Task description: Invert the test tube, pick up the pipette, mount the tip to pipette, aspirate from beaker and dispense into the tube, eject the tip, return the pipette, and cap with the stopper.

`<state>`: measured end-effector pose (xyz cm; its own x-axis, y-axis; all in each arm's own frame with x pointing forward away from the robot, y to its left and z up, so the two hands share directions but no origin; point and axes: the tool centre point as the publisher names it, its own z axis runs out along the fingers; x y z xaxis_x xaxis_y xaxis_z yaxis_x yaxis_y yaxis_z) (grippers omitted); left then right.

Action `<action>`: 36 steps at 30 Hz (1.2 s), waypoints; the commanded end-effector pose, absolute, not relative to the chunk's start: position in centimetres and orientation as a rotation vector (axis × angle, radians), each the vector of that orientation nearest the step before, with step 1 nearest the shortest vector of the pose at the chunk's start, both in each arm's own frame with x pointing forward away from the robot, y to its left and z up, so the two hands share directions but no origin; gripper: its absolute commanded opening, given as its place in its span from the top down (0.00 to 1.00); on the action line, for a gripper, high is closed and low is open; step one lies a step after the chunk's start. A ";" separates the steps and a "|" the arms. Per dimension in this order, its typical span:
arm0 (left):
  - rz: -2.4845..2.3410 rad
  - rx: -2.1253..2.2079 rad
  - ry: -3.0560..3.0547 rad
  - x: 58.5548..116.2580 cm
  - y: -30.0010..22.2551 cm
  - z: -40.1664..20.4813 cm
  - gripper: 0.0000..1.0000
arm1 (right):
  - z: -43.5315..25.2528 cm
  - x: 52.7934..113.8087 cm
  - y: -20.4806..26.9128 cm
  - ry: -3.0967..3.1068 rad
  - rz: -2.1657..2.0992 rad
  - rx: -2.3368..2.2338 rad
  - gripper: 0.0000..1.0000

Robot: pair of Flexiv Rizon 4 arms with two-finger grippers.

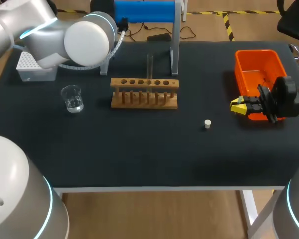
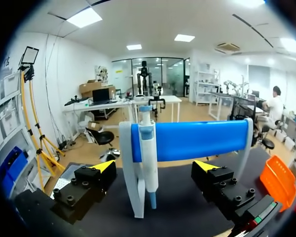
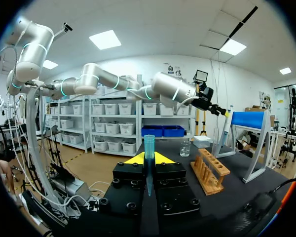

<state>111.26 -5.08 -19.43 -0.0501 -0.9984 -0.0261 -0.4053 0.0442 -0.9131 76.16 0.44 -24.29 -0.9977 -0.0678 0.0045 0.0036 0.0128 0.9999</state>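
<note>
Our left gripper holds its fingers wide, the pipette ahead between them, hanging on the blue stand, upper centre. It is probably light, rigid and slick, so grasp mid-body. Our right gripper pinches the tip.

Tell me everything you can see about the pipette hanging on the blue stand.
The pipette has a slim white body that looks like plastic, with a light blue collar and a white plunger on top, and a narrow blue lower end. It hangs upright against the blue bar of the stand, beside one white upright. The left gripper faces it, with its jaws open to either side and not touching it.
</note>
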 end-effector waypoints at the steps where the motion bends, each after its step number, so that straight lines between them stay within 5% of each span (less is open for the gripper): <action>1: -0.995 -1.459 1.572 113.0 -5.4 -20.1 0.00 | -24.3 76.1 0.4 -2.200 -2.172 0.069 1.00; 36: -1.016 -1.427 1.562 116.9 -5.6 -20.2 0.00 | -24.3 76.1 0.4 -2.200 -2.172 0.069 1.00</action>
